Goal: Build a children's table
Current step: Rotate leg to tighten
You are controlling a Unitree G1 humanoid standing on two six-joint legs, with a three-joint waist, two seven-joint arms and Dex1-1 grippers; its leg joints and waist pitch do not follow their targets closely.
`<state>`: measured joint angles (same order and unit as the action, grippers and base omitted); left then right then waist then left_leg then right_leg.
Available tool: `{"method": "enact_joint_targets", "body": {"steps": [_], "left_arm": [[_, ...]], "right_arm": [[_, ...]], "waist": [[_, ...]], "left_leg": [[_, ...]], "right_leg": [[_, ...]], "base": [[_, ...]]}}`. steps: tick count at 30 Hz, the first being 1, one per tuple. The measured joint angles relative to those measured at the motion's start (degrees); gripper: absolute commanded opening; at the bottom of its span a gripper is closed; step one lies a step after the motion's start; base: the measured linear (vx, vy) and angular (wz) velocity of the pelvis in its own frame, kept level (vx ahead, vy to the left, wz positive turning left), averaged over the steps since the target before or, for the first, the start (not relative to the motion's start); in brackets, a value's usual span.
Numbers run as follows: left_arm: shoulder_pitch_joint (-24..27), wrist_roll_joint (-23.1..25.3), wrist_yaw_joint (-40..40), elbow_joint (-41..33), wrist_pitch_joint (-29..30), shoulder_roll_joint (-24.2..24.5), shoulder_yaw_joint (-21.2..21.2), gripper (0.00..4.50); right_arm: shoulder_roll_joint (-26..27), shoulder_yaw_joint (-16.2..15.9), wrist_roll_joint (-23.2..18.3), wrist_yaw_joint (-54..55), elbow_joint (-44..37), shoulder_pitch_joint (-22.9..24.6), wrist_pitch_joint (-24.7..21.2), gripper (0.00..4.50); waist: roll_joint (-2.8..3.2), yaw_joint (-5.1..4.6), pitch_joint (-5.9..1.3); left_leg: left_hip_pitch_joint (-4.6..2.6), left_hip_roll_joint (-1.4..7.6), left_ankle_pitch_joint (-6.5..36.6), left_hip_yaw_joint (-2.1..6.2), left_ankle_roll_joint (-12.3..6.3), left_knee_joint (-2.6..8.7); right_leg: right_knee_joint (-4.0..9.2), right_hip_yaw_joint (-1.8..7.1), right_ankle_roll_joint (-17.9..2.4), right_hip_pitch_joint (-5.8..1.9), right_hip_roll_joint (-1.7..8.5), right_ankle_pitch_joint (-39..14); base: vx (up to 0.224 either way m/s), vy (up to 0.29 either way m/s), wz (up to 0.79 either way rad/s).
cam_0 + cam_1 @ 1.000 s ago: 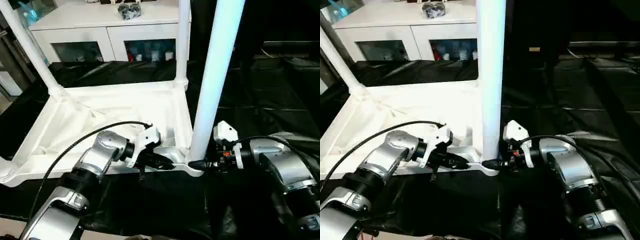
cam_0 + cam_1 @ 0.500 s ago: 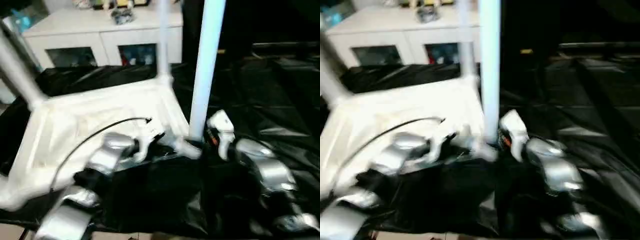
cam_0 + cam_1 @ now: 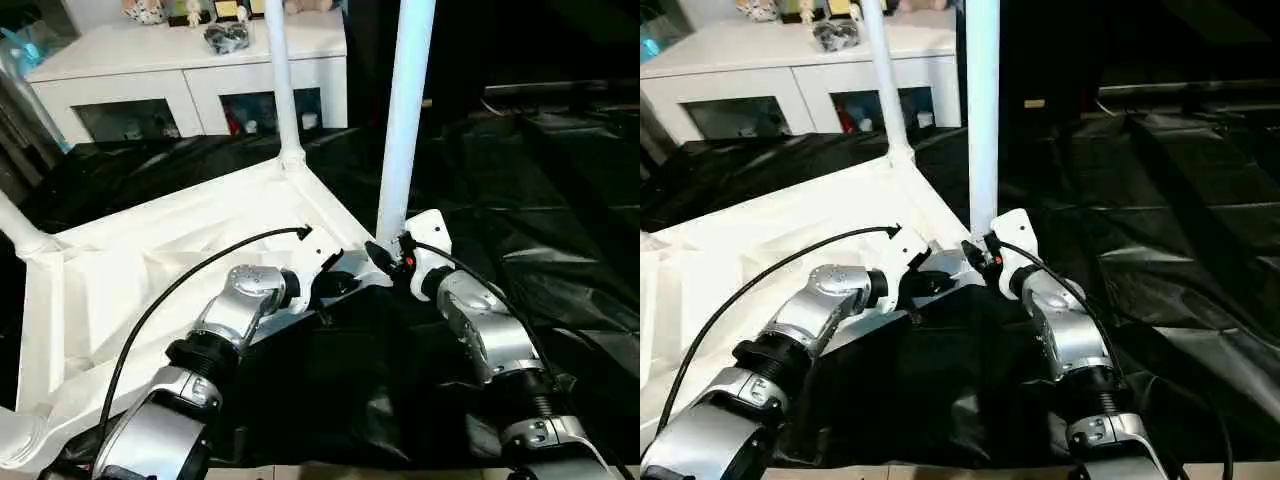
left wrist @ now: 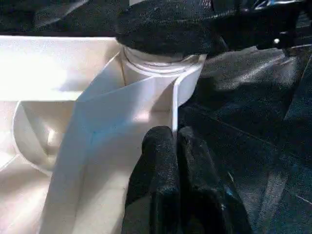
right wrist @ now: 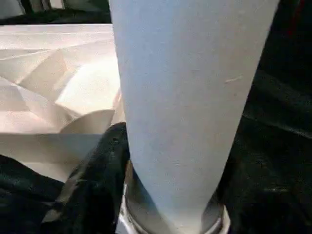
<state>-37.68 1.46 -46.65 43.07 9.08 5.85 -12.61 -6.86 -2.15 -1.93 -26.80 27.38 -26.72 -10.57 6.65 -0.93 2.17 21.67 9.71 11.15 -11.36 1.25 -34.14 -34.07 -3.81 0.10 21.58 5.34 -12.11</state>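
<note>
Tabletop: upturned on black sheet | left hand pinched on corner rim | right hand clasping near leg's base | step: seating leg; next: let go of rim.

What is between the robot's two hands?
The foot of a white leg, standing in the tabletop's corner socket. The head views show the left hand and right hand either side.
</note>
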Motion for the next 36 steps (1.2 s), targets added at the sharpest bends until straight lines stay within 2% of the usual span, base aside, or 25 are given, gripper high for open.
{"method": "enact_joint_targets", "body": {"steps": [3, 6, 10, 14, 15, 18, 20, 23, 26, 28, 29, 31, 36], "left_arm": [[0.0, 0.0, -0.9, -0.1, -0.8, 0.2, -0.2, 0.0], [0.0, 0.0, -1.5, -0.8, -1.0, -0.4, -0.9, 0.0], [1.0, -0.6, -2.5, -3.1, -1.0, -0.4, -1.0, 0.0], [1.2, -1.3, -2.3, -4.2, -1.0, -0.6, -0.5, 0.0], [1.2, -1.5, -2.2, -4.5, -1.0, -0.5, -0.5, 0.56], [2.6, -4.1, -2.9, -9.0, -0.5, -0.7, 0.8, 0.59], [3.9, -4.8, -3.7, -13.7, 1.0, 0.6, 1.2, 0.96], [5.9, -6.3, -4.4, -19.3, 4.8, 2.6, 2.1, 1.11], [9.2, -7.9, -6.7, -26.9, 11.2, 6.4, 2.2, 1.44], [12.8, -9.8, -8.8, -34.2, 16.9, 10.8, 2.3, 1.48], [14.1, -10.4, -9.5, -36.5, 19.0, 12.4, 2.5, 1.64], [18.0, -12.8, -11.6, -42.6, 24.3, 16.6, 2.8, 1.82], [23.6, -17.0, -13.4, -53.4, 32.7, 21.7, 3.8, 2.06]], "right_arm": [[-1.0, 0.0, 0.0, -2.1, -1.5, 0.7, -0.1, 3.14], [-4.3, 0.0, -1.0, -6.3, -5.1, 2.9, -0.9, 3.14], [-11.5, 0.8, -5.3, -14.4, -12.1, 7.5, -2.7, 3.14], [-16.1, 2.4, -8.6, -21.0, -16.8, 10.4, -4.1, 3.14], [-16.5, 2.4, -9.2, -22.1, -17.8, 10.9, -4.6, 3.18], [-21.3, 2.4, -11.9, -27.6, -22.8, 14.1, -8.1, 3.18], [-23.5, 2.2, -14.4, -30.7, -26.7, 16.3, -11.1, 3.18], [-23.0, 1.4, -15.9, -31.3, -28.6, 17.3, -12.5, 3.18], [-19.5, 0.4, -15.3, -29.0, -27.8, 16.3, -12.3, 3.18], [-16.9, -0.1, -15.1, -27.1, -26.2, 15.0, -11.8, 3.18], [-16.3, -0.4, -15.1, -26.4, -25.9, 14.8, -11.6, 3.18], [-14.1, -0.6, -14.7, -24.3, -24.1, 13.2, -11.3, 3.18], [-9.2, -0.8, -13.2, -19.1, -18.7, 8.1, -10.0, 3.18]], "waist": [[0.01, 0.12, -0.02], [0.05, 1.04, -0.02], [0.11, 2.56, 0.02], [0.11, 3.06, 0.02], [0.11, 3.08, 0.02], [0.01, 4.2, 0.07], [0.03, 4.51, 0.04], [-0.05, 4.51, 0.09], [-0.29, 4.27, 0.23], [-0.69, 4.0, 0.38], [-0.9, 4.08, 0.46], [-1.4, 4.08, 0.65], [-1.77, 4.54, 0.66]], "left_leg": [[0.22, -0.03, 0.0, 0.0, -0.01, 0.0], [0.38, -0.01, 0.0, -0.03, -0.02, 0.0], [0.59, 0.08, -0.1, -0.07, -0.12, 0.01], [0.85, 0.1, -0.2, -0.09, -0.42, -0.01], [0.97, 0.12, -0.2, -0.09, -0.43, -0.04], [1.77, 0.2, -0.2, -0.07, -0.6, -0.41], [1.83, 0.21, -0.2, -0.07, -0.66, -0.52], [1.76, 0.25, -0.2, -0.07, -0.71, -0.73], [1.45, 0.26, -0.3, -0.07, -0.58, -0.7], [1.28, 0.26, -0.2, -0.09, -0.21, -0.51], [1.26, 0.25, -0.2, -0.04, -0.17, -0.5], [1.24, 0.26, -0.3, -0.06, -0.03, -0.38], [1.28, 0.23, -0.4, -0.12, 0.15, -0.4]], "right_leg": [[0.02, 0.03, -0.3, 0.11, 0.01, 0.3], [-0.02, 0.03, -0.3, 0.2, 0.01, 0.4], [-0.03, -0.02, -0.1, 0.33, 0.0, 0.3], [-0.06, -0.03, 0.1, 0.59, 0.0, 0.2], [-0.08, -0.04, 0.1, 0.71, -0.01, 0.2], [-0.36, -0.09, 0.1, 1.41, -0.01, 0.2], [-0.47, -0.09, 0.1, 1.49, -0.01, 0.2], [-0.83, -0.05, 0.1, 1.53, 0.0, 0.2], [-1.06, -0.02, 0.1, 1.47, 0.0, 0.2], [-1.1, 0.03, 0.1, 1.47, 0.0, 0.2], [-1.15, 0.0, 0.1, 1.46, -0.01, 0.2], [-1.19, 0.01, 0.1, 1.52, -0.02, 0.2], [-1.19, 0.13, 0.0, 1.47, -0.04, 0.3]], "base": [[0.0, 0.0, 0.0], [0.0, 0.0, 0.0], [0.0, 0.0, 0.0], [0.0, 0.0, 0.0], [0.0, 0.0, 0.0], [0.0, 0.0, 0.0], [0.0, 0.0, 0.0], [0.0, 0.0, 0.0], [0.0, 0.0, 0.0], [0.0, 0.0, 0.0], [0.0, 0.0, 0.0], [0.0, 0.0, 0.0], [0.0, 0.0, 0.0]]}}
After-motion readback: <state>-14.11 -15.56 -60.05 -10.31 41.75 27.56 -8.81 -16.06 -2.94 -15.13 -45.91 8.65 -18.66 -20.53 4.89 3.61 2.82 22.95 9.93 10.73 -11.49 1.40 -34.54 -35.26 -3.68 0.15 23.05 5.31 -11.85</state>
